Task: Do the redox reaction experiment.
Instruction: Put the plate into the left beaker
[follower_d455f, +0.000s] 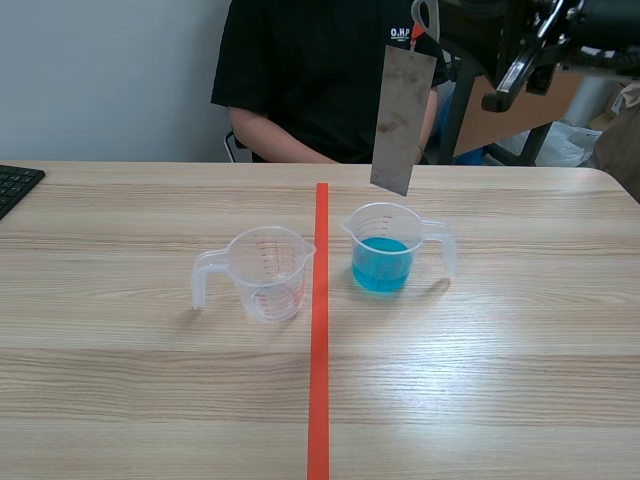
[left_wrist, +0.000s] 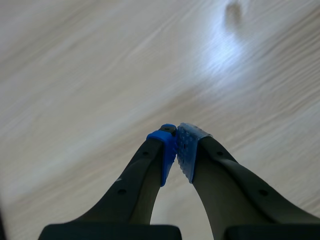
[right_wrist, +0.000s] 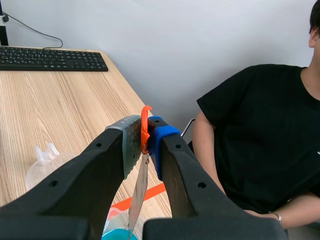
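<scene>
Black keyboard (follower_d455f: 15, 185) at the left edge of the wooden table (follower_d455f: 500, 400), person (follower_d455f: 310, 80) in black T-shirt across it.

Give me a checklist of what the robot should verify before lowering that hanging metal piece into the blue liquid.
1. Right gripper shut on the metal strip at its orange tab: ok.
2. Strip hangs above the cup of blue liquid, not yet dipped: ok.
3. That cup stands upright on the table: ok.
4. Empty cup stands apart, on the other side of the tape line: ok.
5. Left gripper shut on nothing, only bare table in front of it: ok.
6. Strip's lower end centred over the cup's mouth: cannot tell; the views only suggest it.
</scene>
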